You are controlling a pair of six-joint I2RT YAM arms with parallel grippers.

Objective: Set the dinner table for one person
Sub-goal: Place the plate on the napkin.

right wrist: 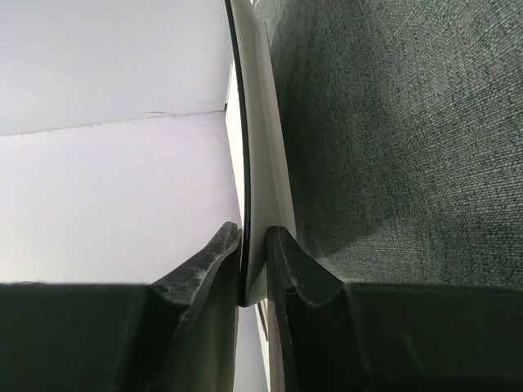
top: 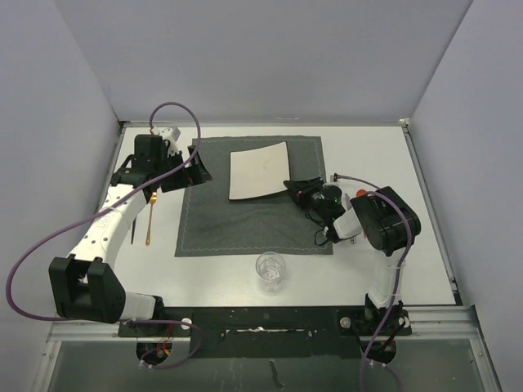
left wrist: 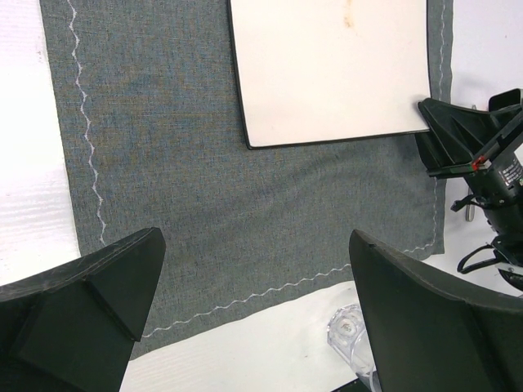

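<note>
A plate (top: 258, 170) was seen over a mat (top: 245, 224); a glass (top: 270, 270) was set near its front edge, a utensil (top: 149, 222) to its left.

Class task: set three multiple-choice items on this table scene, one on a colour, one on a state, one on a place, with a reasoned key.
1. The placemat is: A red; B dark grey; C yellow.
2. The right gripper is: A wide open; B shut on the plate's edge; C shut, empty.
3. The glass stands: A on the placemat; B on the plate; C on the bare dinner table.
Key: B, grey cloth; B, fingers pinch the plate's rim; C, it stands off the cloth.
</note>
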